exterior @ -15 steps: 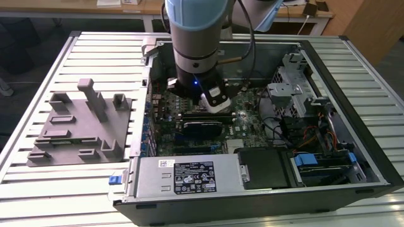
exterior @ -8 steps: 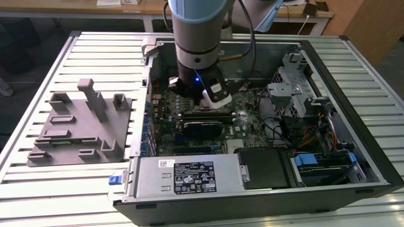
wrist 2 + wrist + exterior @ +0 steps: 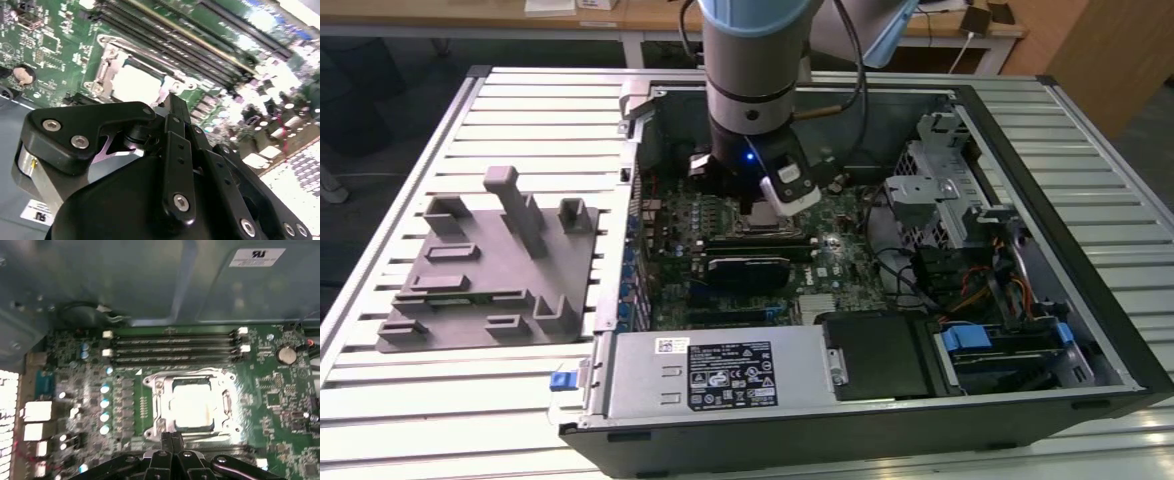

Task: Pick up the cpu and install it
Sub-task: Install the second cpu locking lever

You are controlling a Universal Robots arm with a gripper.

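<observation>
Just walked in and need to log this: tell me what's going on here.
A robot arm reaches down into an open computer case lying on a slatted table. Its gripper is just above the motherboard, right beside the processor socket. The cpu already sits in that socket, inside the metal frame. The grey tray sits beside the case.

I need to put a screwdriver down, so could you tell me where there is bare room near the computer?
The slatted table is bare in front of the grey tray, and along the exterior view's right of the computer case. Inside the case it is crowded: the arm hangs over the cpu.
</observation>
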